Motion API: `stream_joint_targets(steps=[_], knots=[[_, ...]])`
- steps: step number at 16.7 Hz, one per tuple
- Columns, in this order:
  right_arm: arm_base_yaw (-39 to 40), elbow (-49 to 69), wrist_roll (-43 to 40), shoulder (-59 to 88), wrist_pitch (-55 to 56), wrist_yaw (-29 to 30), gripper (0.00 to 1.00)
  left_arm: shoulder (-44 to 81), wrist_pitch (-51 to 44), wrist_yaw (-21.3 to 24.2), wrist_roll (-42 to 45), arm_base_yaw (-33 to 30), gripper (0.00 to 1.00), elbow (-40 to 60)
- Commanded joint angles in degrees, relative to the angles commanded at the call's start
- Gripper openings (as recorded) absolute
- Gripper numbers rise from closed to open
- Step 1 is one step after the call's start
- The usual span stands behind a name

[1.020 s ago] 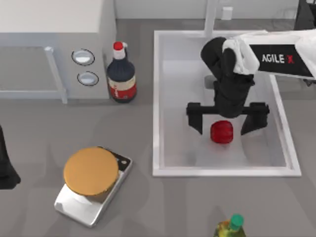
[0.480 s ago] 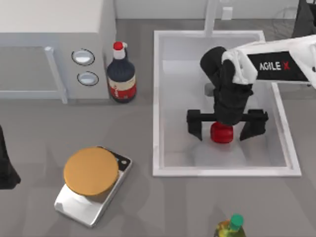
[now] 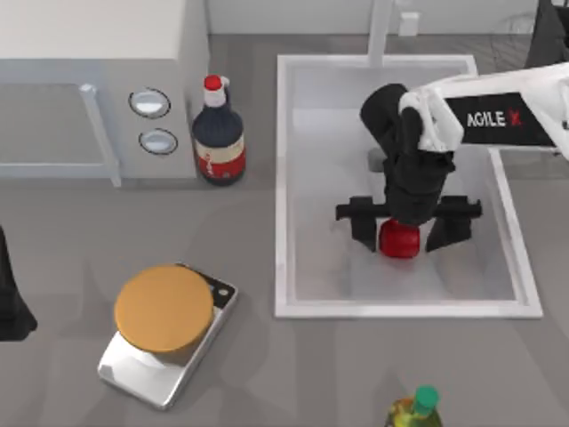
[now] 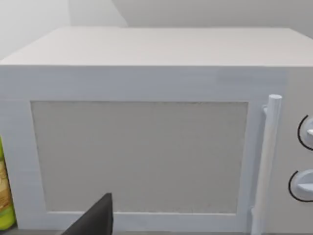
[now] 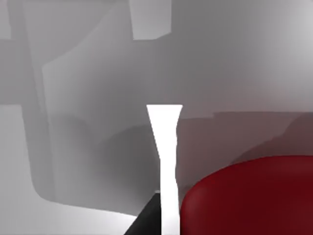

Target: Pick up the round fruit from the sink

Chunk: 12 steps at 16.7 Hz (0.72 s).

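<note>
- The small glossy bright-red round fruit (image 3: 399, 239) sits on the floor of the large white rectangular sink (image 3: 283, 178), toward its front half.
- Right claw (image 3: 404, 229) is down inside the basin with black fingers (image 3: 363, 222) spread — one on each side of the fruit, a gap showing on the right-hand side, so not pinching it.
- In the right wrist view the fruit (image 5: 249, 196) looms big and dark red, very near.
- Left arm (image 3: 11, 298) is parked at the surface's left edge — can't tell its claw state.
- Left wrist view faces a white boxy microwave (image 4: 146, 132).
</note>
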Motion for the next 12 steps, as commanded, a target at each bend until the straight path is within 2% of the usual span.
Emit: stream_joint_targets(steps=[4, 12], knots=[[0.0, 0.0, 0.0, 0.0, 0.0, 0.0, 0.02, 0.0, 0.0, 0.0, 0.0, 0.0, 1.0, 0.0], [0.0, 0.0, 0.0, 0.0, 0.0, 0.0, 0.0, 0.0, 0.0, 0.0, 0.0, 0.0, 1.0, 0.0]])
